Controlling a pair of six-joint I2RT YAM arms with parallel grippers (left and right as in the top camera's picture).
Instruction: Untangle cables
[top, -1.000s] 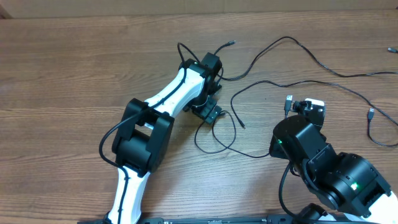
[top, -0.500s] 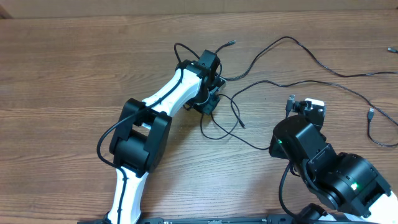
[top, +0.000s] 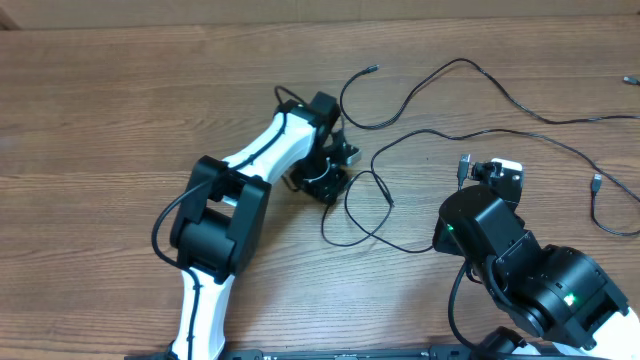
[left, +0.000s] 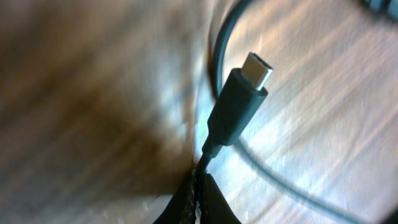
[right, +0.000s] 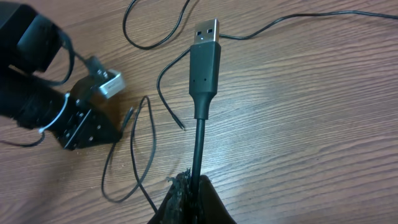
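Thin black cables (top: 466, 62) lie looped over the middle and upper right of the worktop (top: 120, 100). They look light and floppy. The left claw (left: 198, 190) and right claw (right: 189, 186) each pinch one tight just under a plug (left: 239, 102), a good spot.

A brown wood-grain desk (top: 100, 100) carries thin black cables (top: 470, 128), sprawled in loose crossing loops from its middle to the right edge.
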